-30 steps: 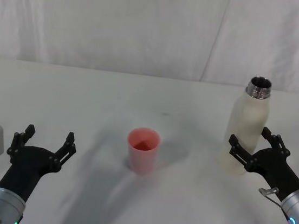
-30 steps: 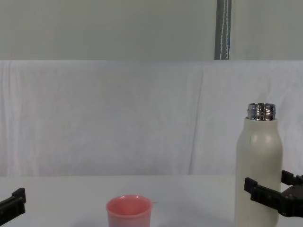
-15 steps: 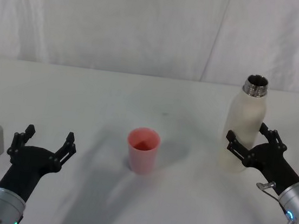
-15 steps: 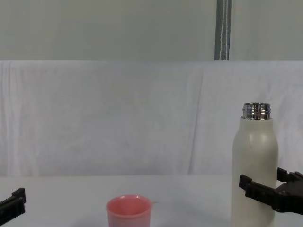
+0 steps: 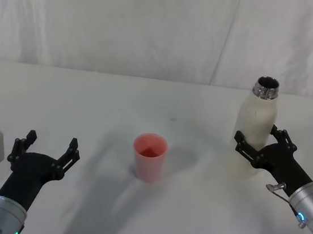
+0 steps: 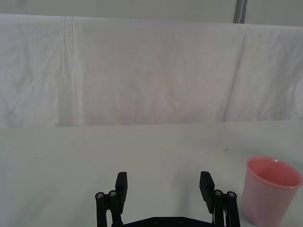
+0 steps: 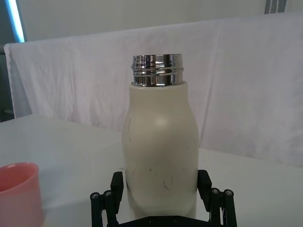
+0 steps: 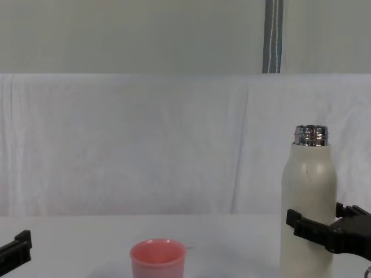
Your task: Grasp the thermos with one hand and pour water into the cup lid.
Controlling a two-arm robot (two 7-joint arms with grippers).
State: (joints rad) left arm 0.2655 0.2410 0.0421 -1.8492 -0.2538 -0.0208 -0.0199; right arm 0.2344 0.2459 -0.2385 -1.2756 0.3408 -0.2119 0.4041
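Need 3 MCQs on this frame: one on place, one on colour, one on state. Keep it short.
1. Where does the cup lid stand relative to the thermos?
A. toward the robot's left of it
B. toward the robot's right of it
C. on top of it

2. What colour is the cup lid?
A. blue
B. pink
C. green

3. What state is the thermos in?
A. lying on its side
B. upright with a cap on
C. upright, neck open

Answers:
1. A: in the head view the cup lid sits mid-table and the thermos is off to its right.
2. B: its wall is pink in every view.
3. C: the chrome neck is uncapped, with the right gripper jaws open around the body; the left gripper sits open, apart.
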